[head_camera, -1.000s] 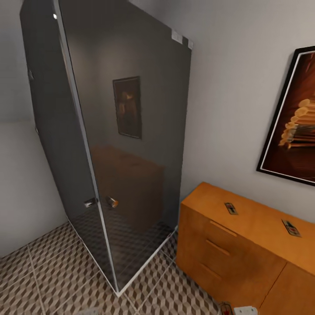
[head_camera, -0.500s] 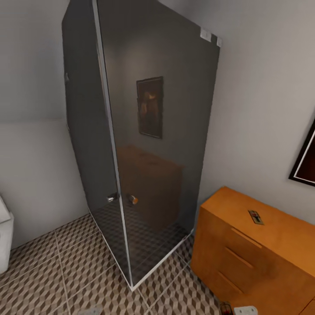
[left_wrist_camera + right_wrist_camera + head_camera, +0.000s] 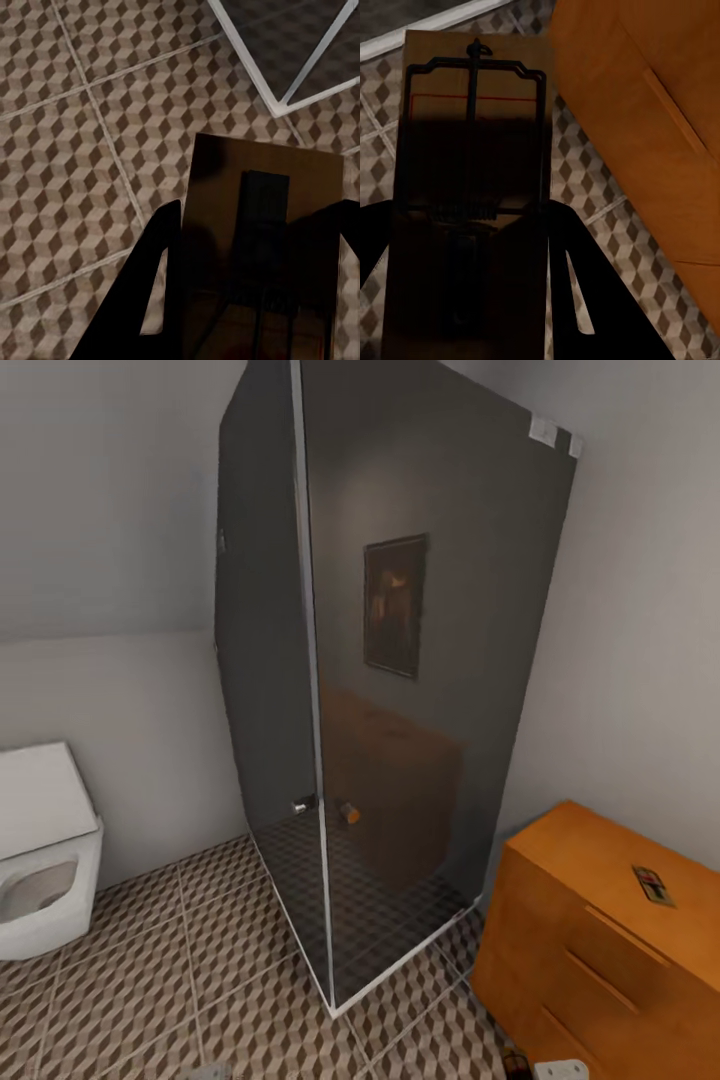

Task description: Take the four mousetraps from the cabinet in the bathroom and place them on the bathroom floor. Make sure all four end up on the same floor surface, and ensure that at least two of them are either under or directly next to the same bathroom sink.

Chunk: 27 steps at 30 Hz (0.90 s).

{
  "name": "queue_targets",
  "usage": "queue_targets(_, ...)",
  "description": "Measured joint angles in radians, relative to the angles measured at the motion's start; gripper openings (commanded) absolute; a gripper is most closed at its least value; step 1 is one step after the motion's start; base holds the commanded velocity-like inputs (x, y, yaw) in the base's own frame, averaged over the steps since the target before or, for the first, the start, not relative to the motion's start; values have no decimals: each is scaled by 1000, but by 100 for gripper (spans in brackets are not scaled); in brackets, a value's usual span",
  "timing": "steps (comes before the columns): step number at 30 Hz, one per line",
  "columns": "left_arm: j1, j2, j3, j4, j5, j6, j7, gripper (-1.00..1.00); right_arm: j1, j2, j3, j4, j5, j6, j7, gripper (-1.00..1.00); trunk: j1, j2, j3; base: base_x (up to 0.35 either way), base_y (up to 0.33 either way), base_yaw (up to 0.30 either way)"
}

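Note:
Each of my grippers carries a mousetrap. In the left wrist view a brown mousetrap (image 3: 225, 169) sits between the dark fingers of my left gripper (image 3: 259, 225), which is shut on it above the cube-patterned bathroom floor (image 3: 90, 150). In the right wrist view my right gripper (image 3: 469, 225) is shut on another mousetrap (image 3: 472, 67), beside the orange-brown cabinet (image 3: 645, 112). In the head view, a third mousetrap (image 3: 652, 886) lies on top of the cabinet (image 3: 590, 920) at the lower right. The bathroom sink is out of view.
A tall dark glass shower enclosure (image 3: 420, 660) stands on the tiled floor (image 3: 200, 980) in the corner, its white base edge close to the cabinet. A white toilet (image 3: 40, 860) hangs on the left wall. Open tiles lie between the toilet and the shower.
The head camera has swung left: the framed picture on the right wall and one trap on the cabinet top left the view, and the toilet came in at the left.

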Motion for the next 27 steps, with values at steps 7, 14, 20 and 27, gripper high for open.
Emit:
queue_targets(7,0,0,0,0,0,0,0,-100,0,0,0,0,0,0,0,-100,0,0,0,0,0,298)
queue_targets(14,0,0,0,0,0,0,0,-100,0,0,0,0,0,0,0,-100,0,0,0,0,0,298)
queue_targets(20,0,0,0,0,0,0,0,-100,0,0,0,0,0,0,0,-100,0,0,0,0,0,298)
queue_targets(27,0,0,0,0,0,0,0,-100,0,0,0,0,0,0,0,-100,0,0,0,0,0,298)
